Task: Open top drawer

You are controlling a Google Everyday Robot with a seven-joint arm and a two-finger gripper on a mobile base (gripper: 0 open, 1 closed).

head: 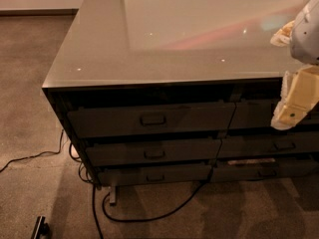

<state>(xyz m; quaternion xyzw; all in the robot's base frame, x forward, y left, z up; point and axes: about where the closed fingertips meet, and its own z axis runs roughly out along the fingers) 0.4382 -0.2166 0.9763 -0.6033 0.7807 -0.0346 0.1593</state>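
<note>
Cabinet [99, 44]: glossy grey top, two columns of drawers.
Top drawer [104, 122]: left column, uppermost row; judged not yet pulled out.
Gripper [291, 108]: right edge of view, in front of right column, well apart from target; open.
Handle [153, 119]: small metal loop, centre of top drawer front.
Plan: shift gripper left, level with handle, approach square to front, grasp loop, pull straight out. Risk: mistaking similar lower handle [154, 154] for target.
</note>
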